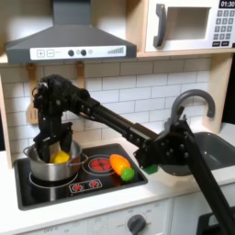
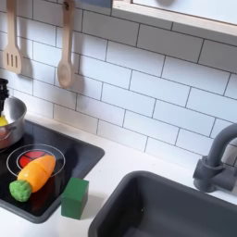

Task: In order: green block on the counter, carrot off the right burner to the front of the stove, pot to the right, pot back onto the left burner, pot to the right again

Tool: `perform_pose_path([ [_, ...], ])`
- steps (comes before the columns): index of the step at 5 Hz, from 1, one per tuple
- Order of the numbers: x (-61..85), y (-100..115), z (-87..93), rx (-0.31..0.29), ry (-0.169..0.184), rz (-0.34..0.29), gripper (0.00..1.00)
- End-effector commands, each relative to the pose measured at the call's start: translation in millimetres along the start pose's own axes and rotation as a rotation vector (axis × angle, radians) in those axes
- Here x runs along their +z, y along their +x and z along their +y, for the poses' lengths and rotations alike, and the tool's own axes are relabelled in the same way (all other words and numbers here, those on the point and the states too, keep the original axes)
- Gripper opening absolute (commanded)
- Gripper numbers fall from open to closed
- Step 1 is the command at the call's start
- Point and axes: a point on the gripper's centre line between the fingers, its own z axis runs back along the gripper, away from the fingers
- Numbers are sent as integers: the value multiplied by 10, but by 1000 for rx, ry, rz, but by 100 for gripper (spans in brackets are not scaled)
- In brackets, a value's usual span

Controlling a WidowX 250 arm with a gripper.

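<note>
The steel pot [image 1: 48, 165] sits on the burner at the first exterior view's left, with a yellow toy food piece [image 1: 60, 158] inside; the pot's rim [image 2: 8, 122] shows at the second exterior view's left edge. My gripper [image 1: 52, 143] reaches down into the pot, open, fingers either side of the yellow piece. The carrot [image 1: 122, 166] [image 2: 37, 172] lies on the other red burner, green end toward the front. The green block [image 2: 75, 197] [image 1: 150, 170] stands at the black stove's [image 1: 99, 152] [image 2: 79, 148] edge, where it meets the off-white counter [image 1: 92, 207] [image 2: 125, 159].
My arm crosses the first exterior view diagonally, passing above the block. A dark sink [image 2: 176, 208] [image 1: 218, 151] with a grey faucet [image 2: 218, 153] lies beyond the stove. Wooden utensils [image 2: 65, 56] hang on the white tiled wall. A range hood [image 1: 69, 37] is overhead.
</note>
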Motion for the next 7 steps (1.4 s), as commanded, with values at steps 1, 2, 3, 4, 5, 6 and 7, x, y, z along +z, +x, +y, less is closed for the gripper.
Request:
perform_pose_path([
  [1,-12,32,-4,0,1,-4,100],
  [2,-93,-34,9,-5,9,18,100],
  [3,-257,-56,6,-8,2,50,100],
  [4,-290,-87,14,-5,4,57,100],
  [5,-214,-69,2,-6,0,39,100],
  [6,-256,-100,-52,-14,-8,53,100],
  [7,-261,-119,-41,-15,-4,53,100],
])
